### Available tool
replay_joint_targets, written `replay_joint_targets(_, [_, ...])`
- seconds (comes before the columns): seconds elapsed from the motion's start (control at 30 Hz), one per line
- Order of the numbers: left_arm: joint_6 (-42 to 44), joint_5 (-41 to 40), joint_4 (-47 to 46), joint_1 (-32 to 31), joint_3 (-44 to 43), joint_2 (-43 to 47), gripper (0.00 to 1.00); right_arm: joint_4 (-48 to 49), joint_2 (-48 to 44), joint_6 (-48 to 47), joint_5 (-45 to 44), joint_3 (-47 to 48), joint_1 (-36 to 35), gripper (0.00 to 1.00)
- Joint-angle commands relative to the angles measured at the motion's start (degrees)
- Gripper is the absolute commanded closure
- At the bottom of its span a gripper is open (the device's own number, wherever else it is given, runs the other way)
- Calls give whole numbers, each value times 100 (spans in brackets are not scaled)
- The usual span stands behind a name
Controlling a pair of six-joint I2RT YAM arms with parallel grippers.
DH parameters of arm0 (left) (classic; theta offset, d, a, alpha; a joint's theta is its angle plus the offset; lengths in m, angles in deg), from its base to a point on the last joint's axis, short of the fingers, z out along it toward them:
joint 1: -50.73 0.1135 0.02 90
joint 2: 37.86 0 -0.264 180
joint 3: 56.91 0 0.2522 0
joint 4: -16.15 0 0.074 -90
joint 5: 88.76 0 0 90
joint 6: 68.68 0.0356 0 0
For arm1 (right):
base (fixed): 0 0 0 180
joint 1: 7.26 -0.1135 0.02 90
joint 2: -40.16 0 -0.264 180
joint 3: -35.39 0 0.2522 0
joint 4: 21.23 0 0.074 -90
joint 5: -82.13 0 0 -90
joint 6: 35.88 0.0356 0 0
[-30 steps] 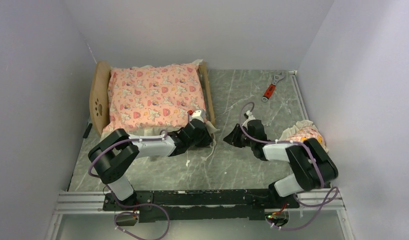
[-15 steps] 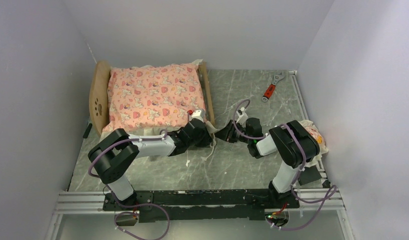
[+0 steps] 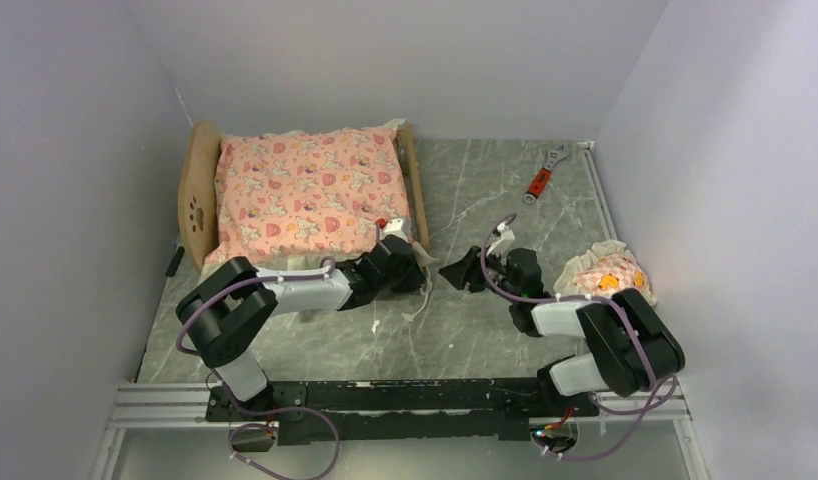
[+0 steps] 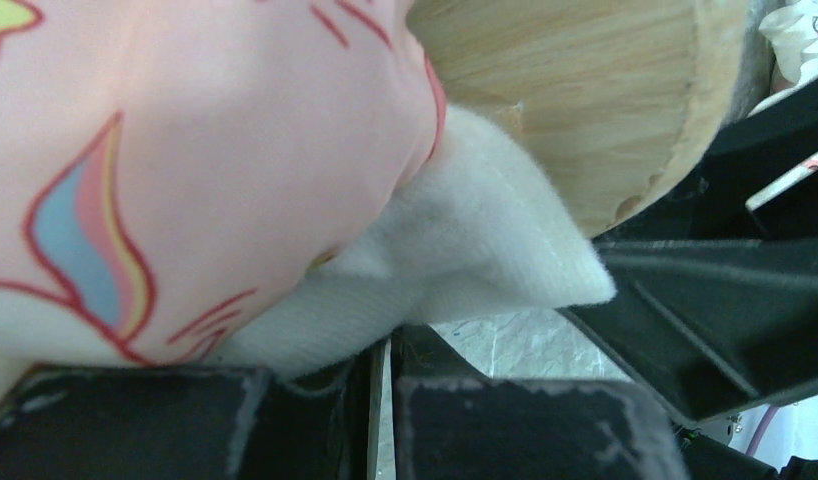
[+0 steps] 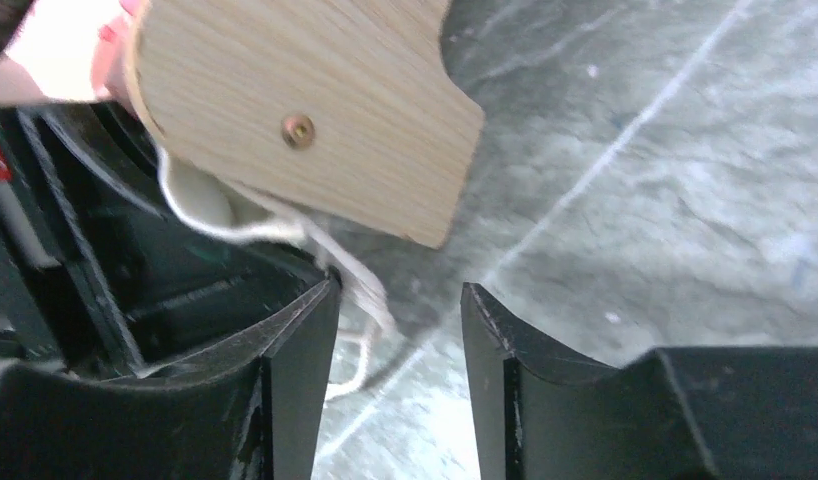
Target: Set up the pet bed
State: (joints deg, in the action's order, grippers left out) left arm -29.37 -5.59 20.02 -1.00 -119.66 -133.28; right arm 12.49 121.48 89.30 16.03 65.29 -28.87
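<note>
Left gripper, nearly closed, is pinching the white frill of the pink cartoon-print ruffled mattress; right gripper is gaping empty, the light-wood pet bed footboard sitting just beyond its fingertips.

I log colours as seen from here. The pet bed is pale natural wood, its paw-print cutout dark. The mattress is pink with a cartoon print and a white frill. The pillow has a pink-orange print and a cream frill. The wrench has a red handle and a silver head. The worktop is grey-green marble with white veins.

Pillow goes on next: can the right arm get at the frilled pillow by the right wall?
Probably yes: the right gripper is open and empty, and nothing lies on the pillow; it must swing round from the pet bed.
</note>
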Motion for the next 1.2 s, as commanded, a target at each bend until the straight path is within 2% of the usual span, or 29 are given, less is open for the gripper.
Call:
replay_joint_targets(0.0, [-173, 18, 190, 9, -279, -3, 90, -26, -618, -865, -534, -524, -186, 46])
replay_joint_targets(0.27, [-334, -2, 464, 9, -413, -43, 89, 220, -1379, -1984, -1373, -923, -1401, 32])
replay_joint_targets(0.47, [-365, 35, 520, 14, -483, -86, 88, 230, -925, -2172, -1550, -561, -1598, 25])
replay_joint_targets(0.8, [-453, 82, 602, 5, -632, -161, 87, 370, -171, -2491, -1742, -111, -1909, 24])
replay_joint_targets(0.93, [-505, 159, 604, 9, -660, -196, 86, 433, 66, -2613, -1975, 37, -2019, 28])
replay_joint_targets(1.17, [-545, 174, 695, 8, -672, -183, 84, 625, 308, -2710, -2117, 101, -2032, 58])
